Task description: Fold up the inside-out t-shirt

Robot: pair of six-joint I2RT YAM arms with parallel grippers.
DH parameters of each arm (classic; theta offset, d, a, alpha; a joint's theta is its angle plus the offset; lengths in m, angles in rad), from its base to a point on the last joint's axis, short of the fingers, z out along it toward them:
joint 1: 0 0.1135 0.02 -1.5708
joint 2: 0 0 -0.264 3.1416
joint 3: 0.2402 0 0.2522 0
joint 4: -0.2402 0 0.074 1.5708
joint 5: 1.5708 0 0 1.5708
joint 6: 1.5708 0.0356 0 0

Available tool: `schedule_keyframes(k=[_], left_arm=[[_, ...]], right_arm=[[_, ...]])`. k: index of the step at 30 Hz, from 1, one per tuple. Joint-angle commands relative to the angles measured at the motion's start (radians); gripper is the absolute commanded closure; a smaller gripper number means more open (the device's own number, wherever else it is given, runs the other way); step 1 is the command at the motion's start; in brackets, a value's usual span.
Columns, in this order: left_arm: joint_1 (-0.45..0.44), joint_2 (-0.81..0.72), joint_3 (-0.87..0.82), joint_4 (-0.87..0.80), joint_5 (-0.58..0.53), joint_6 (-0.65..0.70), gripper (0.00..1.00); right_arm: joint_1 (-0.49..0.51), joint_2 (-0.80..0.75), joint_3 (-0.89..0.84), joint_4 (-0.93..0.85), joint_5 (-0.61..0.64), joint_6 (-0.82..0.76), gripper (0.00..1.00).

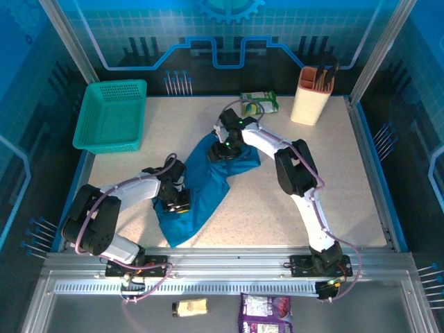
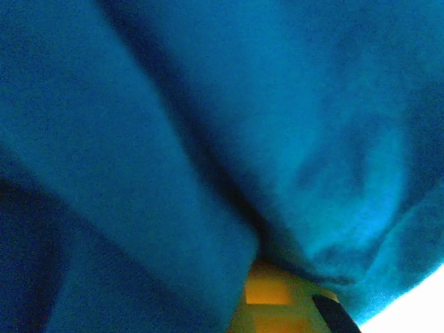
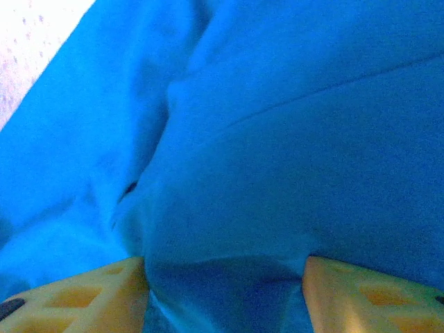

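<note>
White arm links with black joints — purple cables alongside, yellow ribbed jaws.

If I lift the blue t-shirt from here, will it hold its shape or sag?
Probably sag: the t-shirt lies crumpled in soft folds. It likely drapes over whatever grips it, as cloth bulges between the right gripper's fingers. It looks light and unlikely to slide off.

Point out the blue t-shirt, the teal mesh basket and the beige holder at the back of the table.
t-shirt (image 1: 201, 201), top external view, on its lower crumpled part.
teal mesh basket (image 1: 111, 118), top external view, on its mesh floor.
beige holder (image 1: 310, 104), top external view, on its front wall.
</note>
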Motion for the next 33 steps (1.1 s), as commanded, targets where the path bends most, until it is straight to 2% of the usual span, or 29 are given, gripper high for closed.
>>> schedule_keyframes(k=[1,4,7,10,15,21,23,26,29,33], left_arm=[[-0.049,0.007,-0.037,-0.046,0.019,-0.062,0.94],[-0.102,0.014,-0.032,-0.018,0.038,-0.101,0.93],[-0.151,0.037,-0.009,0.005,0.061,-0.150,0.88],[-0.198,0.039,0.012,0.054,0.098,-0.212,0.81],[-0.264,0.047,0.054,0.134,0.166,-0.306,0.76],[-0.329,0.057,0.119,0.148,0.213,-0.346,0.75],[-0.332,0.043,0.132,0.143,0.212,-0.346,0.75],[-0.325,0.004,0.168,0.088,0.151,-0.326,0.75],[-0.292,-0.025,0.195,0.027,0.091,-0.295,0.75],[-0.185,-0.053,0.182,-0.036,0.050,-0.231,0.75]], right_arm=[[-0.041,0.138,0.189,-0.134,0.054,-0.091,0.38],[-0.090,0.251,0.373,-0.172,0.027,-0.050,0.38],[-0.147,0.326,0.480,-0.137,-0.046,0.034,0.38],[-0.190,0.347,0.474,-0.019,-0.131,0.109,0.38],[-0.235,0.368,0.486,0.122,-0.160,0.143,0.37],[-0.290,0.417,0.557,0.242,-0.269,0.216,0.37],[-0.295,0.399,0.572,0.233,-0.297,0.222,0.37],[-0.294,0.309,0.526,0.204,-0.320,0.223,0.36],[-0.286,0.170,0.392,0.203,-0.320,0.235,0.36],[-0.251,-0.032,0.166,0.171,-0.297,0.226,0.36]])
